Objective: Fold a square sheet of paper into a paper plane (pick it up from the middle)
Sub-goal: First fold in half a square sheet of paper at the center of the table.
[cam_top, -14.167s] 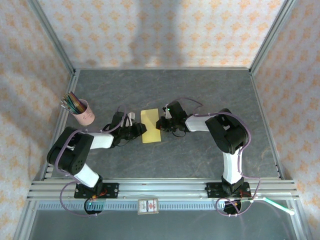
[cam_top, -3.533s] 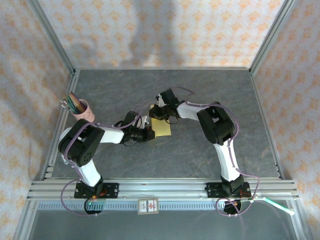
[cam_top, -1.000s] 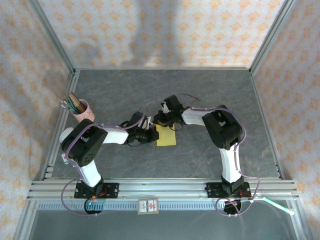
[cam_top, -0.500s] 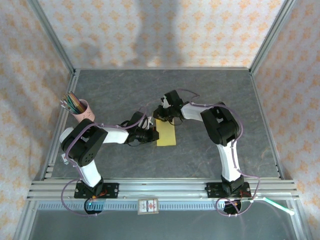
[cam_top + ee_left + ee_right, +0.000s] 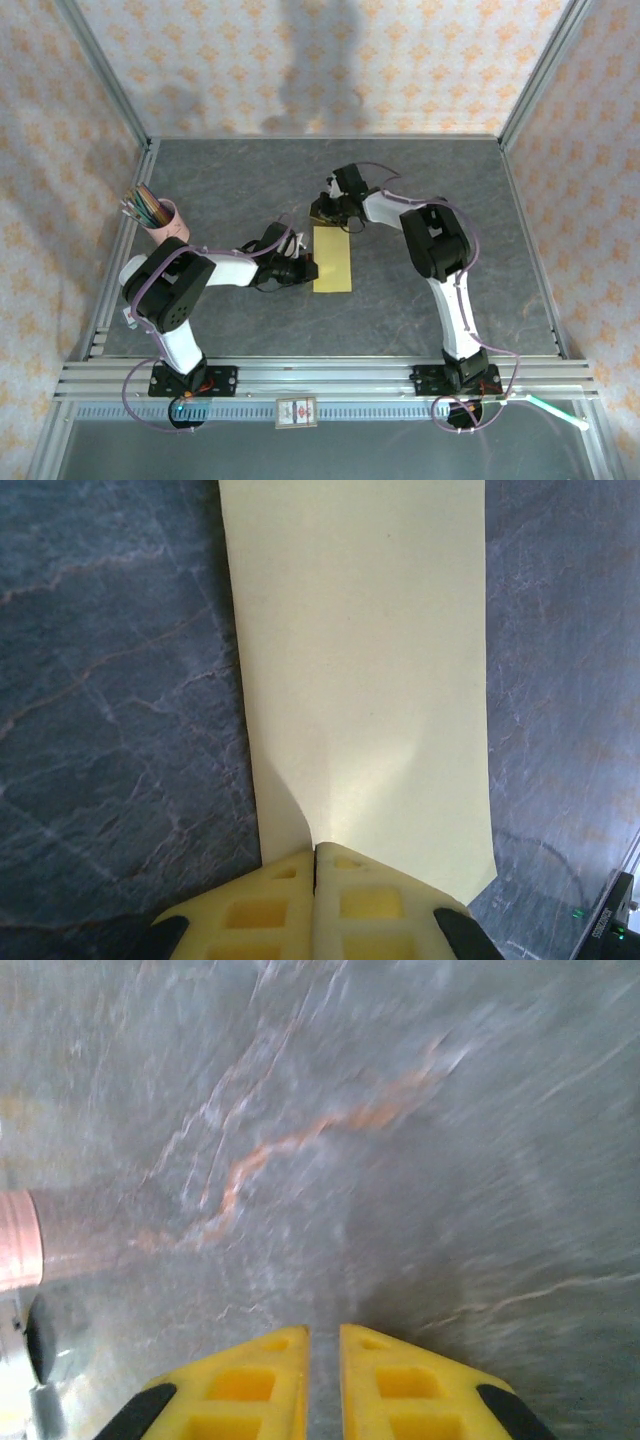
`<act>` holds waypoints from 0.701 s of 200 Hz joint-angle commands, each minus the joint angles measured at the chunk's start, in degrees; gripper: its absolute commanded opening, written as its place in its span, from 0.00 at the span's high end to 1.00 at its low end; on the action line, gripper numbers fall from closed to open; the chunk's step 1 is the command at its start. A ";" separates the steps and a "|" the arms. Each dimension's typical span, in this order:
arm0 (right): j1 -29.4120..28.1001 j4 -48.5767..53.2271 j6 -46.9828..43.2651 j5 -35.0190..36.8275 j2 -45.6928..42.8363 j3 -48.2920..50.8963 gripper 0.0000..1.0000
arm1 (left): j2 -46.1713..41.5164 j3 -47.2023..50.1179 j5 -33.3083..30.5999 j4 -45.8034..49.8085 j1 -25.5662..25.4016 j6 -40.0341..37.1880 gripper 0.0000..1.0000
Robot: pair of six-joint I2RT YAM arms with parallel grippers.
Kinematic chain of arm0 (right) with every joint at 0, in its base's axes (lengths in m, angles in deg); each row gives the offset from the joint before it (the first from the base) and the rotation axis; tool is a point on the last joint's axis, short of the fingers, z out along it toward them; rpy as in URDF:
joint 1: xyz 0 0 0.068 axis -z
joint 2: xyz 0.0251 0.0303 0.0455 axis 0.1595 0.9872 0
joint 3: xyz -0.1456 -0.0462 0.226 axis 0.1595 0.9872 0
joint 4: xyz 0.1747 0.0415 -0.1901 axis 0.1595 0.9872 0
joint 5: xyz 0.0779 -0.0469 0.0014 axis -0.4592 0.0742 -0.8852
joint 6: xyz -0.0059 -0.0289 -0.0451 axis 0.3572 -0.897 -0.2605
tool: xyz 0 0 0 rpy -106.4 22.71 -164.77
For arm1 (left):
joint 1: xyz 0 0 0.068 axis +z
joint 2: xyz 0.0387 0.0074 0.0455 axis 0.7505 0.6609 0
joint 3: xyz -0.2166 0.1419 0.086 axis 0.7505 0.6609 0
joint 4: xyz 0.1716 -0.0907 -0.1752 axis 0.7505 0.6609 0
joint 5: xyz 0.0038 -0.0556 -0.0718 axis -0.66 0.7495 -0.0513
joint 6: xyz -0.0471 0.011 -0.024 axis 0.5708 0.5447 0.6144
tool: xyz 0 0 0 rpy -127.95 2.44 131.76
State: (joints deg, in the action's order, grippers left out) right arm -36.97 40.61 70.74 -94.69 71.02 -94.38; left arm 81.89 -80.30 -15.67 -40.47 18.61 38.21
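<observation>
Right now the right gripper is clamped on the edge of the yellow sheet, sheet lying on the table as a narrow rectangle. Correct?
Wrong arm: the left gripper is clamped on the edge of the yellow sheet, as the left wrist view shows. The sheet does lie on the table as a narrow rectangle.

Soft, even overhead light; a faint shadow on the back wall [image 5: 310,70]. In the right wrist view the table [image 5: 420,1110] is smeared by blur.

Left gripper [image 5: 315,858] jaws shut, right gripper [image 5: 323,1338] jaws ajar
</observation>
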 commanded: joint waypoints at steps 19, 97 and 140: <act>0.75 -1.84 -1.71 0.80 -7.83 5.99 0.84 | 4.39 2.26 -12.01 12.73 0.51 -3.02 1.00; -2.43 -8.75 0.02 -0.56 -19.56 24.65 0.82 | 3.70 1.92 -11.99 12.65 0.49 -2.74 1.00; -4.79 -10.95 1.65 -2.59 -16.00 24.55 0.82 | 3.07 1.96 -12.28 12.76 0.56 -2.72 1.00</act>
State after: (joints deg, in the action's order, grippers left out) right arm -40.38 32.78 71.35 -96.07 53.27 -69.37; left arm 81.71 -81.06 -15.78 -39.13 18.61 37.82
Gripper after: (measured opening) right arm 0.181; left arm 0.062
